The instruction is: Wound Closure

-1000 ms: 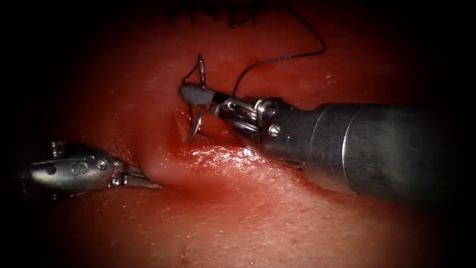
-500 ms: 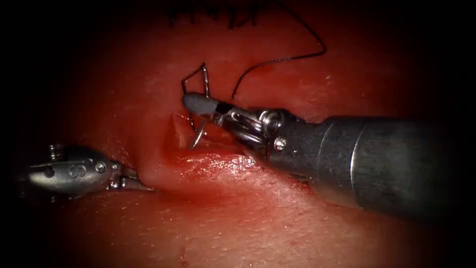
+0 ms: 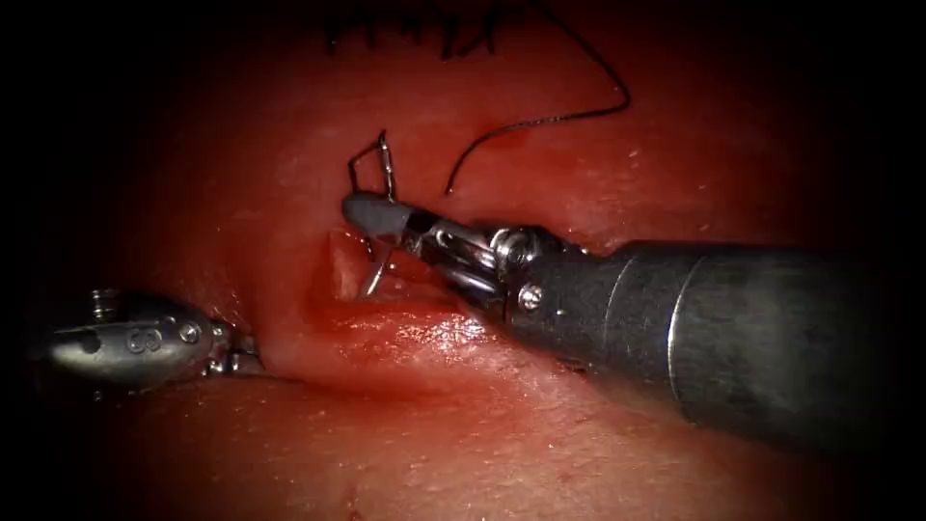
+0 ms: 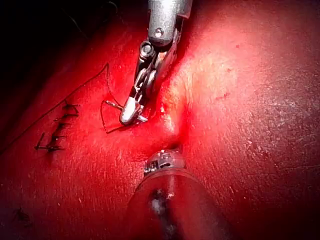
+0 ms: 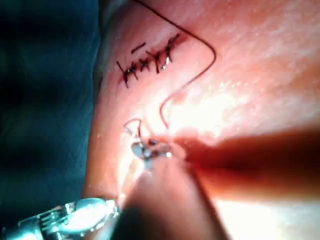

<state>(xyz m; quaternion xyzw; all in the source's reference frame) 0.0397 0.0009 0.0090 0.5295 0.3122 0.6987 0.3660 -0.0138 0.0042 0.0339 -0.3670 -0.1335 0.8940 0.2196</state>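
Fingers of the right tool (image 3: 371,214) clamp the thin curved steel needle (image 3: 378,273) mid-curve, its tip at the open cut (image 3: 340,262) in the glistening red tissue (image 3: 540,425); the left tool's (image 3: 227,352) fingers press into tissue, their state unclear.

Red tissue (image 3: 502,415), dark thread (image 3: 540,121)

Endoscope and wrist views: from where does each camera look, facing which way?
Endoscope: above and in front, facing the open cut in the red tissue; the silver right tool, shut mid-curve on the curved steel needle, and the left tool show.
Left wrist: along the left shaft toward the cut; the right tool faces it.
Right wrist: along the right shaft toward the needle.
Shared: both wrist views show the row of dark stitches.
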